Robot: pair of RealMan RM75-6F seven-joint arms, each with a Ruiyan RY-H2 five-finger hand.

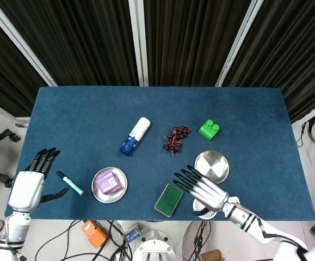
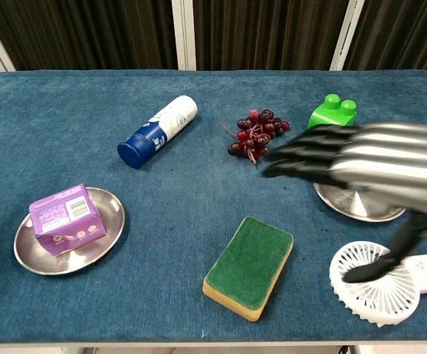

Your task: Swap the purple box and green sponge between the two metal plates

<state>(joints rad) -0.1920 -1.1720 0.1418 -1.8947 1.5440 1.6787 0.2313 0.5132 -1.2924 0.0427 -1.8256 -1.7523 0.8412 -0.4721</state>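
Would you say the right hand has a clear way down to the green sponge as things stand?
Probably yes. The right hand hovers open just beside the green sponge, which lies flat on bare table with nothing on it; only the white fan sits close by.

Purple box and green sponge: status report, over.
Both hands open, left hand clear, right hand beside green sponge. Purple box on left plate. Right plate bare.

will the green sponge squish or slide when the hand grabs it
The sponge looks like soft foam under a scouring top, so it would probably compress in a grip. It lies flat on the napped blue cloth, so it likely drags rather than slides. It looks light, and being a flat slab it shouldn't roll. The right hand is open beside it.
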